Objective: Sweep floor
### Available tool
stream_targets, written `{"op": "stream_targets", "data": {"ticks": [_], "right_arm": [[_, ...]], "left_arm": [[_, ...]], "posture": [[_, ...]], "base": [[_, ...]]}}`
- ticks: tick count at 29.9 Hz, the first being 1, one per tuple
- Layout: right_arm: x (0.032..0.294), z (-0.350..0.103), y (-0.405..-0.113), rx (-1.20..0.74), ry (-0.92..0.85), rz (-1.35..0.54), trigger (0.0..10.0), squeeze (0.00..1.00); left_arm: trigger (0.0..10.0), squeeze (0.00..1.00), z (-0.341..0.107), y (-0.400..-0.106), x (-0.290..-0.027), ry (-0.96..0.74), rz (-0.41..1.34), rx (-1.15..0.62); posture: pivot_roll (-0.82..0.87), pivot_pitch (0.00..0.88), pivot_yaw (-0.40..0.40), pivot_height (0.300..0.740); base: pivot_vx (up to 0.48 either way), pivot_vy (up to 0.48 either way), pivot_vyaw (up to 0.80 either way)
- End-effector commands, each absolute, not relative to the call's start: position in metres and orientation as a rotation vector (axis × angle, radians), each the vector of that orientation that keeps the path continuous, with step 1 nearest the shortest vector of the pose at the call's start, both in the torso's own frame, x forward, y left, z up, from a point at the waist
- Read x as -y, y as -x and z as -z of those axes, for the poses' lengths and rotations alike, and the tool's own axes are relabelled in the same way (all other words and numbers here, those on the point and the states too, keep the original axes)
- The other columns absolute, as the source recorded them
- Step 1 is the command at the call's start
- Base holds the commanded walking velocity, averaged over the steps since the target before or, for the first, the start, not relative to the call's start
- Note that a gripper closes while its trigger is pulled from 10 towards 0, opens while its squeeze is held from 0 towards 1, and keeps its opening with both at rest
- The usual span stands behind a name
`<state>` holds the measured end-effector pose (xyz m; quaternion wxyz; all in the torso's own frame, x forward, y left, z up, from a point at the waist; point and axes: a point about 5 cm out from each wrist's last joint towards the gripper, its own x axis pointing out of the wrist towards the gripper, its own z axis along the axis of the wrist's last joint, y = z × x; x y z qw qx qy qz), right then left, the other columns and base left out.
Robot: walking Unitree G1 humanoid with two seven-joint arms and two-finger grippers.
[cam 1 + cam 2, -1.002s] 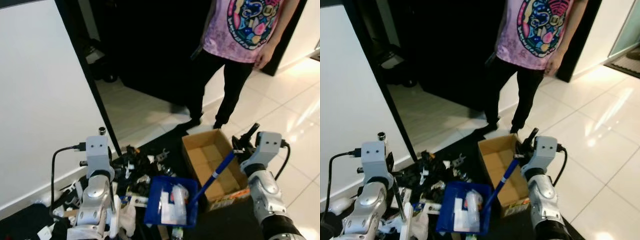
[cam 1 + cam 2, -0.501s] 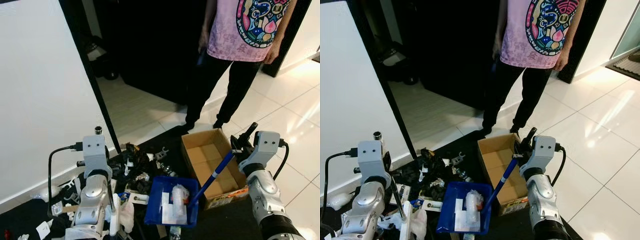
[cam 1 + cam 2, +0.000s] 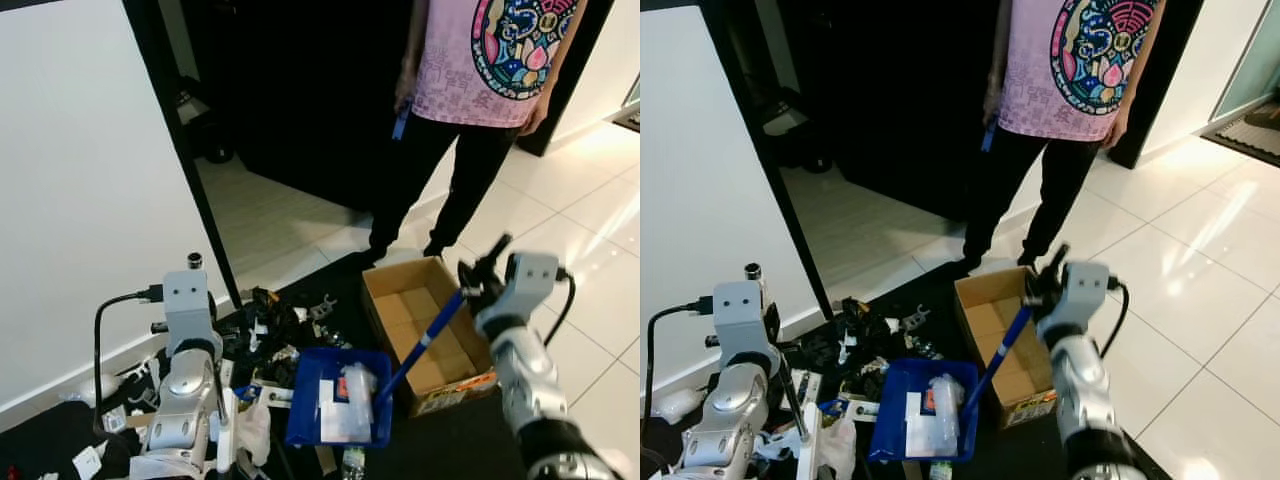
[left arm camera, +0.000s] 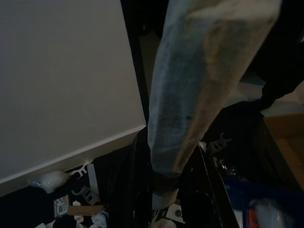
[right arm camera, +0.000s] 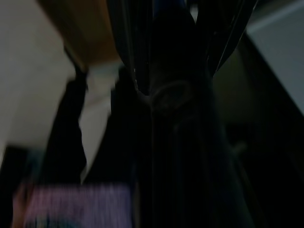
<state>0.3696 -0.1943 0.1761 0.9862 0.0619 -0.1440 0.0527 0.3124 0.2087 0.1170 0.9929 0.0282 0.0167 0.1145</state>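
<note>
Dustpan (image 3: 338, 410) shifted left, below right end effector (image 3: 478, 278).

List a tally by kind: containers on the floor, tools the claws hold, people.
Containers: 2 — blue dustpan, cardboard box
Tools held: 2 — pale broom handle in left claw, blue dustpan handle in right claw
People: 1 — person
Total: 5

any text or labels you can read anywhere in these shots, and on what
No text can be read here.
Cardboard box: a coloured printed strip on its front lower edge, too small and blurred to read.
Person's pink shirt: a round colourful graphic, with no legible words.
Blue dustpan: white packets with a red patch inside, print too small to read.
Scraps on the dark mat: no legible print.
</note>
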Motion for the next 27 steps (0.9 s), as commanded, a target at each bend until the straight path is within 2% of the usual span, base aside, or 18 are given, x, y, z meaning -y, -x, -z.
{"op": "stream_targets", "data": {"ticks": [1,3,9,14,21,27], "right_arm": [[0.199,-0.196,-0.370,0.383,-0.125,-0.096,10.0,0.00],[0.214,-0.212,-0.378,0.397,-0.093,-0.047,10.0,0.00],[0.228,-0.222,-0.383,0.404,-0.070,0.006,10.0,0.00],[0.251,-0.250,-0.383,0.491,0.003,0.118,10.0,0.00],[0.258,-0.270,-0.384,0.544,0.044,0.161,10.0,0.00],[0.262,-0.287,-0.384,0.587,0.188,0.208,10.0,0.00]], "left_arm": [[10.0,0.00,-0.119,-0.311,-0.213,-0.077,-0.242,-0.024],[10.0,0.00,-0.119,-0.311,-0.213,-0.076,-0.240,-0.022],[10.0,0.00,-0.119,-0.308,-0.215,-0.078,-0.242,-0.021],[10.0,0.00,-0.120,-0.307,-0.218,-0.085,-0.238,-0.018],[10.0,0.00,-0.123,-0.307,-0.219,-0.095,-0.231,-0.013],[10.0,0.00,-0.123,-0.301,-0.222,-0.110,-0.224,-0.016]], "posture": [[0.03,0.125,0.052,0.740],[0.04,0.126,0.050,0.740],[0.05,0.128,0.053,0.740],[0.06,0.127,0.064,0.740],[0.08,0.126,0.069,0.740],[0.10,0.131,0.074,0.740]], "base": [[0.000,0.000,0.00],[0.000,0.000,0.00],[0.000,0.000,0.00],[0.000,0.000,0.00],[0.000,0.000,0.00],[0.000,0.000,0.00]]}}
